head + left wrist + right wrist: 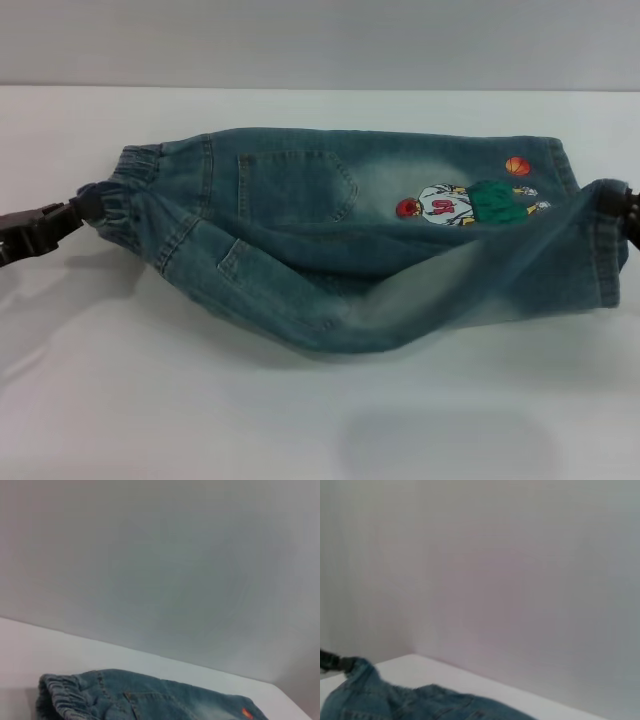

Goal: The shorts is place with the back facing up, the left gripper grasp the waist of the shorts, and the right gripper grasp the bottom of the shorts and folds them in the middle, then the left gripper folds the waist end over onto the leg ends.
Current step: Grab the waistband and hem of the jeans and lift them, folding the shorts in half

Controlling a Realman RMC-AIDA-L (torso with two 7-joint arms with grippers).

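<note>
The blue denim shorts (340, 235) stretch across the white table, back pocket up, with the near half lifted and sagging between the two grippers. My left gripper (88, 206) is shut on the gathered waist (128, 190) at the left. At the right, my right gripper (612, 202) is shut on the bottom (606, 250), beside the cartoon print (468, 203) and orange ball (517, 166). The left wrist view shows the waist (60, 695) and denim. In the right wrist view the shorts (410, 705) appear, with the left gripper (342, 663) holding the far end.
The white table (300, 410) spreads in front of the shorts, its far edge meeting a pale grey wall (320, 40). A shadow of the hanging cloth lies on the table below the garment.
</note>
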